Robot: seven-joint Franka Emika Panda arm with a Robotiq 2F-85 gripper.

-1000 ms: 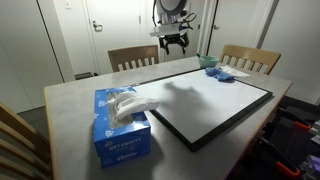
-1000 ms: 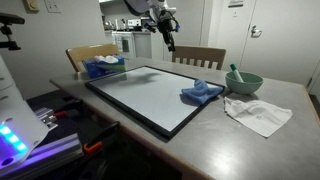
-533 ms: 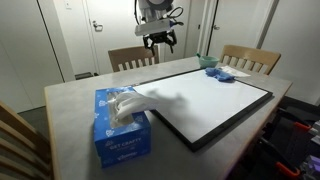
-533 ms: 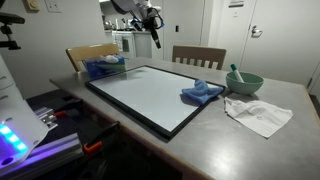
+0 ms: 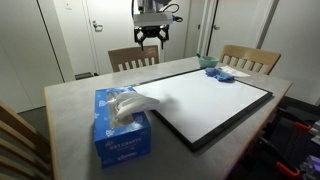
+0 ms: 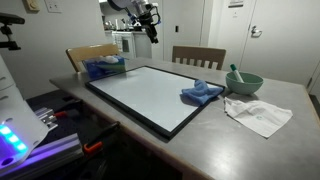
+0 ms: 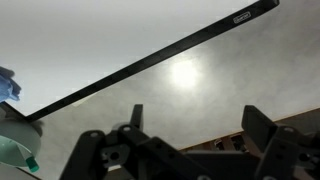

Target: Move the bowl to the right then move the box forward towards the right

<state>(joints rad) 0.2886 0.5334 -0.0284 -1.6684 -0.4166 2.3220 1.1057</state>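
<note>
The green bowl (image 6: pixel 243 82) with a utensil standing in it sits on the grey table beyond one end of the whiteboard; it also shows in an exterior view (image 5: pixel 206 62) and at the wrist view's lower left edge (image 7: pixel 14 152). The blue tissue box (image 5: pixel 120 126) stands at the opposite end of the table (image 6: pixel 104 67). My gripper (image 5: pixel 150 38) hangs high above the table's far edge (image 6: pixel 150 28), well away from both. Its jaws (image 7: pixel 196 128) are open and empty.
A large black-framed whiteboard (image 5: pixel 212 98) lies flat across the table (image 6: pixel 140 92). A blue cloth (image 6: pixel 202 93) lies on the board near the bowl and a white cloth (image 6: pixel 258 114) lies beside it. Wooden chairs (image 5: pixel 132 57) stand round the table.
My gripper has risen and moved along the table's far edge, away from the bowl end towards the tissue box end. Bowl, box and cloths have not moved.
</note>
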